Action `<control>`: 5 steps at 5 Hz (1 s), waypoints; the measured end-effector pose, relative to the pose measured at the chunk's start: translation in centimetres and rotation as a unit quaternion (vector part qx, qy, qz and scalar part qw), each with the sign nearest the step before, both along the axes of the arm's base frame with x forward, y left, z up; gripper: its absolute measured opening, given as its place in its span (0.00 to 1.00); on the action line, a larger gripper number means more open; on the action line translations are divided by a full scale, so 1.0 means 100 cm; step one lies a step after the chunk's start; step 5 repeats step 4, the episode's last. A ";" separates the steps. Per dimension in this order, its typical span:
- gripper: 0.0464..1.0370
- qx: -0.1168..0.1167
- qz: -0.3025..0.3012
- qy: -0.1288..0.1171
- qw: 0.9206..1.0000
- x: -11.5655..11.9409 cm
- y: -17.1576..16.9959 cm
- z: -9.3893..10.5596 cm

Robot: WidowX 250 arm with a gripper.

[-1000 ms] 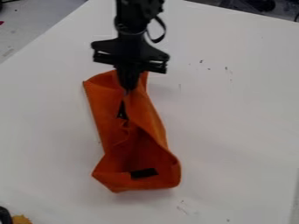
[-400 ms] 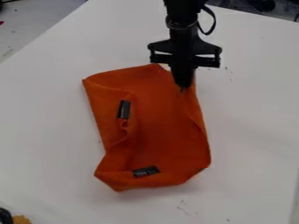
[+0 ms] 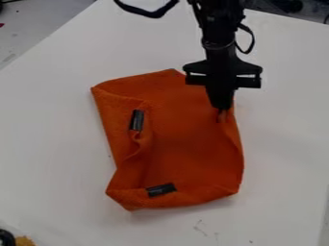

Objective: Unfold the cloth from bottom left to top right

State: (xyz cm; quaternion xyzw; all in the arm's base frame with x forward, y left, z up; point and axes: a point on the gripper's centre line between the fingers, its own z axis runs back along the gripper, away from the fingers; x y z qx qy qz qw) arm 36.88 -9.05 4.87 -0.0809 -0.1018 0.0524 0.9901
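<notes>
Gripper of yours hangs over the upper right part of the cloth, tips down. You have its fingers closed together, with a pinch of orange fabric between the tips, just in from the cloth's right edge. A small crease stands at the grip. Your arm comes in from the top edge of the view, right of centre, with a black cable looping out beside it.

Cloth lies near the middle of the table, its long way running from top to bottom of your view. Broad and mostly open across its middle and right. Left side is folded inward, the flap's rumpled edge running down toward the lower left. Bottom edge turns up too, making a blunt point at the lower left corner. Right edge bows outward below your grip and curves in at the bottom.

Two dark tags for you to note: upper tag near upright on the left flap, lower tag slanted on the bottom fold.

Farther out, white table all round the cloth, dark scuffs below it. At your view's lower left corner, a black curved thing beside a yellow-orange piece, both cut by the frame.
</notes>
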 end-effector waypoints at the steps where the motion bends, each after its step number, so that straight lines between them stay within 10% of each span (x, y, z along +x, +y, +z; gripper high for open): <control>1: 0.44 -0.004 -0.017 0.011 1.000 0.007 -0.028 0.009; 3: 0.96 0.029 -0.023 0.011 0.999 0.013 -0.058 0.026; 5: 0.97 0.054 -0.021 0.010 0.998 0.012 -0.053 0.024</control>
